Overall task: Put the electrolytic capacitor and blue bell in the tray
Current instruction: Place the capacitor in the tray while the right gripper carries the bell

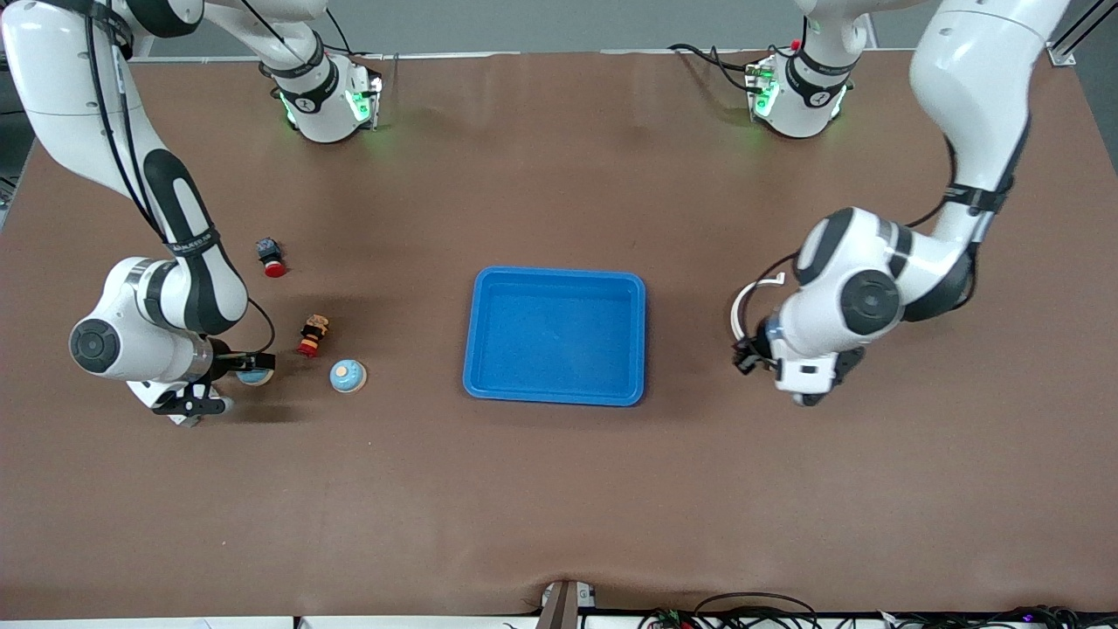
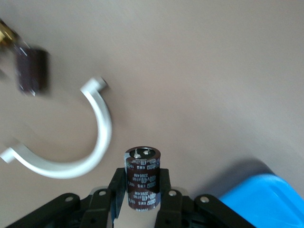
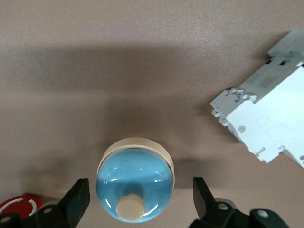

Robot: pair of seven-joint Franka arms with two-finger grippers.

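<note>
Between my left gripper's (image 2: pixel 141 190) clenched fingers stands a dark-brown cylindrical capacitor (image 2: pixel 141 178), its lettering unreadable, beside the bright-blue plastic tray (image 1: pixel 555 336); my right gripper (image 3: pixel 137 197) hangs spread around a glossy blue dome bell (image 3: pixel 135 185), toward the right arm's end; front view shows part of the bell.

left gripper (image 1: pixel 758 356): mostly hidden under its own wrist | right gripper (image 3: pixel 137 202): finger bases cut by frame edge | red button (image 3: pixel 16 205): cropped at edge | dark component (image 2: pixel 32 71): blurred, type unclear | tray (image 2: pixel 261 199): only a corner shows
</note>
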